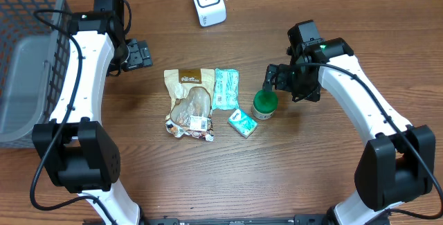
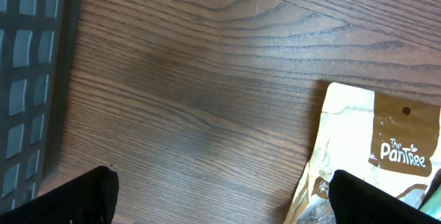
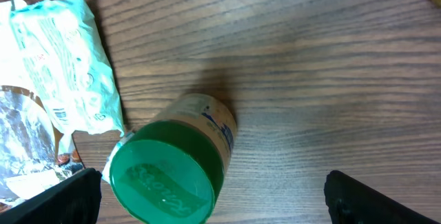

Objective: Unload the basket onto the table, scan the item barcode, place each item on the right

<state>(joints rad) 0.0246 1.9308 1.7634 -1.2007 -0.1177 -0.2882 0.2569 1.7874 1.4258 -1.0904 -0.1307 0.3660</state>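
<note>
Overhead: four goods lie at mid-bench: Pantree pouch (image 1: 189, 104), teal packet (image 1: 225, 88), small teal box (image 1: 242, 124) and green-lidded jar (image 1: 264, 103). The white barcode scanner (image 1: 208, 1) stands at the far edge, well apart from them, and a grey basket (image 1: 21, 59) is at the left. The right pincer (image 1: 271, 79) hovers just beyond the jar, jaws wide and empty. The left pincer (image 1: 137, 54), equally wide and empty, sits near the basket and is clearly the farther arm. Left wrist: both fingers (image 2: 76, 200) are spread over bare bench (image 2: 207, 79), with only the pouch's top corner (image 2: 372, 148) in reach. Right wrist: the jar (image 3: 172, 169) is low between the spread fingers (image 3: 382, 200), upright with its lid up, so its long axis looks vertical. It is likely the item to scan; its barcode is not visible.
</note>
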